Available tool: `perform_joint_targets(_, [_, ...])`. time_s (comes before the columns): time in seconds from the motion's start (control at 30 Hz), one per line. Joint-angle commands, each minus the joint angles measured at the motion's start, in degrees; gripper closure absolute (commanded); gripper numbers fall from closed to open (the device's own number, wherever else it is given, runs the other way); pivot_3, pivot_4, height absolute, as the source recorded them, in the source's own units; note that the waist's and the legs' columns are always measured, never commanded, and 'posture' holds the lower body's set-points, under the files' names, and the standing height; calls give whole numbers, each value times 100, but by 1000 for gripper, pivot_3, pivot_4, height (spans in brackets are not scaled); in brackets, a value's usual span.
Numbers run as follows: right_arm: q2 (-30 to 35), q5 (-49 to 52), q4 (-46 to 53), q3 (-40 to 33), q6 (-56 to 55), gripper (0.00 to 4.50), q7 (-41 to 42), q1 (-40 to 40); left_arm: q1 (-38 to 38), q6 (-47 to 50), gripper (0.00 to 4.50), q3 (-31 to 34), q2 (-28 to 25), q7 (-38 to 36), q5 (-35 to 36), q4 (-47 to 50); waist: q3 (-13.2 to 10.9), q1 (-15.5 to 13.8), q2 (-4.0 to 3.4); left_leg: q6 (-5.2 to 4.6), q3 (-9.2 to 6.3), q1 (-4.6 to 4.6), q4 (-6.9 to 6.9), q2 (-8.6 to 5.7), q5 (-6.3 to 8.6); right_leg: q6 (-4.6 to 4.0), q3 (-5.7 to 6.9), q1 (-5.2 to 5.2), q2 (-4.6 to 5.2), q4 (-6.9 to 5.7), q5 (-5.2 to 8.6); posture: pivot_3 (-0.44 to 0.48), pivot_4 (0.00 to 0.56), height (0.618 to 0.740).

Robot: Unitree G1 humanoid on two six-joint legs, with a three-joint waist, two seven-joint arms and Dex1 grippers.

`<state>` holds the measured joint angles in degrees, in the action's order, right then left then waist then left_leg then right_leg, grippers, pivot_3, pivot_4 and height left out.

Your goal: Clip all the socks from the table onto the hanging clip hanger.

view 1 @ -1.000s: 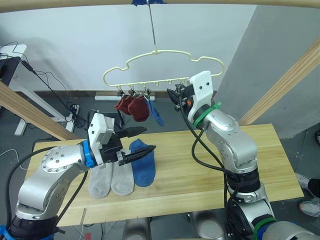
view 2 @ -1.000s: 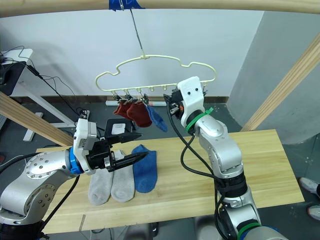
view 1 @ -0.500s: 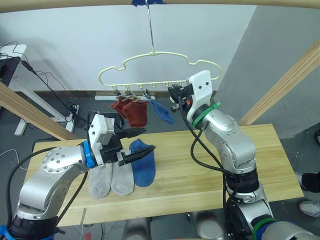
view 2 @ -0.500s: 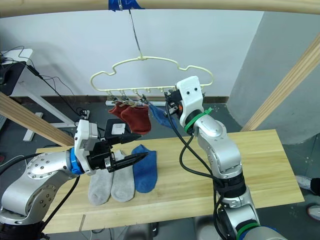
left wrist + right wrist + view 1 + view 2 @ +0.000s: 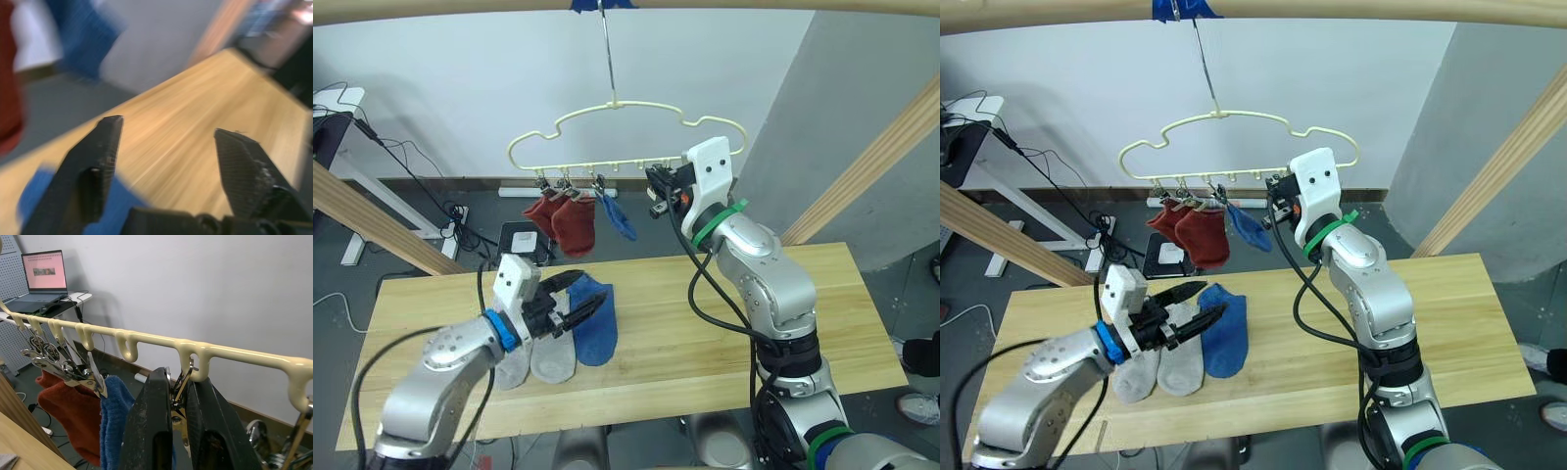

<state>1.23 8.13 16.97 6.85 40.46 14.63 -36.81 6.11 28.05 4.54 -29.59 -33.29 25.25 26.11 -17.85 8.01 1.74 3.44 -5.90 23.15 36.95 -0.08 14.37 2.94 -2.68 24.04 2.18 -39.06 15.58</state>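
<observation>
The left gripper (image 5: 579,305) is over the table (image 5: 724,323), its arm reaching forward from about 7 o'clock of the head view. Its two black fingers (image 5: 93,171) are spread wide apart and hold nothing; they hover well above the blue sock (image 5: 594,318) that lies flat on the wood.

The right gripper (image 5: 178,401) is raised high, forearm pointing up toward 11 o'clock, at the lower bar of the clip hanger (image 5: 626,108). In the right wrist view its fingers are pressed close together around a small metal clip (image 5: 182,382) that hangs from one loop of the bar.

The hanger is pale yellow, cloud-shaped, and hangs by a thin hook from the wooden pole (image 5: 705,5) at 12 o'clock. Toward its left end two dark red socks (image 5: 566,220) hang side by side, touching, and just beside them a second blue sock (image 5: 619,220) hangs from the next clip.

On the table two light grey socks (image 5: 540,354) lie side by side, at 9 o'clock of the flat blue sock and touching it. The left arm covers their upper parts. The left wrist view is strongly blurred, so the sock edges there are hard to make out.
</observation>
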Motion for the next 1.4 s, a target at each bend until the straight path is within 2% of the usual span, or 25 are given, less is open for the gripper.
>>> perform_joint_targets(0.03, [-48, 112, 260, 49, -65, 4437, 10, -79, 244, -413, 0, -617, 719, 991, -886, -395, 4, -4, -2, 0, 1, -1, 1, 1, 0, 1, -1, -1, 2, 1, 0, -191, 286, 740])
perform_joint_targets(0.2, [-27, 126, 286, 88, -4, 4437, 58, -79, -73, -863, 0, -846, 1354, 1625, -1546, -1299, 5, -4, 1, -1, -5, 3, 4, -14, -1, -7, 9, 1, -2, -3, -6, -194, 290, 740])
perform_joint_targets(0.3, [-16, 136, 300, 127, 35, 4437, 81, -55, -538, -1017, 0, -612, 1811, 2273, -1746, -2130, 9, -6, -4, -5, -7, -1, 6, -16, -3, -14, 12, -1, -9, -7, -11, -208, 293, 740])
perform_joint_targets(0.47, [-4, 155, 326, 150, 90, 4437, 85, -41, -869, -1208, 0, -549, 2070, 2455, -1867, -2511, 13, 19, 4, -8, -3, 1, 8, -15, -5, -13, 12, 0, -10, -8, -15, -214, 293, 740])
perform_joint_targets(0.8, [-32, 165, 360, 168, 135, 4437, 50, -18, -1067, -947, 0, -749, 2025, 2515, -2257, -2762, 13, 17, 4, -8, -3, 1, 8, -19, -5, -12, 12, -1, -8, -6, -16, -225, 293, 740])
perform_joint_targets(1.03, [-48, 141, 373, 202, 107, 4437, 37, -3, -871, -905, 0, -692, 2066, 2268, -2090, -2506, 13, 19, 4, -8, -2, 1, 7, -17, -5, -12, 11, -1, -8, -5, -16, -227, 292, 740])
perform_joint_targets(1.4, [-10, 95, 412, 266, 27, 4437, 30, 44, -197, -1114, 0, -367, 2007, 2395, -2121, -2058, 13, 32, 4, -7, -1, 1, 5, -14, -5, -11, 10, 0, -8, -2, -16, -232, 289, 740])
